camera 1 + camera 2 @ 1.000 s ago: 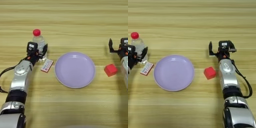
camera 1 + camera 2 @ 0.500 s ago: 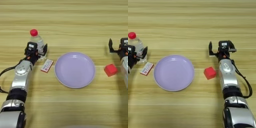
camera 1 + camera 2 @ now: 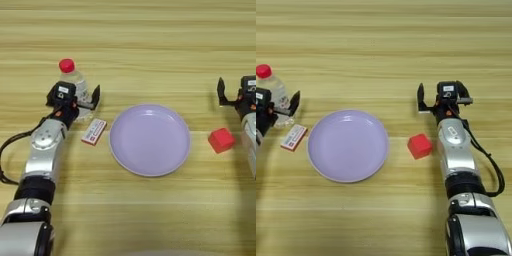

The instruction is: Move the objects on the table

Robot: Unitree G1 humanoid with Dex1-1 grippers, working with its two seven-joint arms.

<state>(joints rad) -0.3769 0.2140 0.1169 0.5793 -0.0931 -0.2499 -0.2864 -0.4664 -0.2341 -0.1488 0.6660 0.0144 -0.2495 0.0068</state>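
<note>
On the table [image 3: 150, 45], the left tool [image 3: 82, 100] brackets the bottle [image 3: 74, 85], fingers spread; right tool [image 3: 442, 95] released.

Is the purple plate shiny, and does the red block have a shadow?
In the left eye view, the lilac plate shows only a soft pale sheen near its upper rim, no hard glare. In the right eye view, the red cube casts a faint, short shadow on the table; the light looks soft.
</note>
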